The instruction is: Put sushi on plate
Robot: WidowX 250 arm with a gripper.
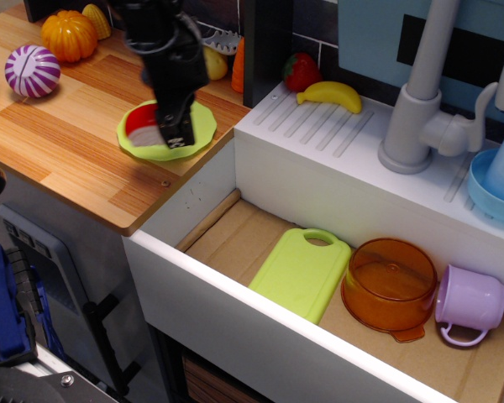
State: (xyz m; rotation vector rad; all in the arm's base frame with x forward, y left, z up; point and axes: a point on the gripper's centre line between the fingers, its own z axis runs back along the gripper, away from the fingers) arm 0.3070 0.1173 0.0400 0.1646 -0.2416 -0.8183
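Red-topped sushi (141,127), in the tool (170,134), over the plate (204,126).

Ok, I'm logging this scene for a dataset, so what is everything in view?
red-topped white toy sushi: 1, over plate
round lime-green plastic plate: 1, wooden counter
purple-and-white striped ball: 1, counter left
orange pumpkin: 1, counter back
strawberry: 1, red, drainboard
banana: 1, yellow, drainboard
lime-green cutting board: 1, sink
orange pot: 1, sink
lilac mug: 1, sink
grey faucet: 1
black tool: 1, at sushi
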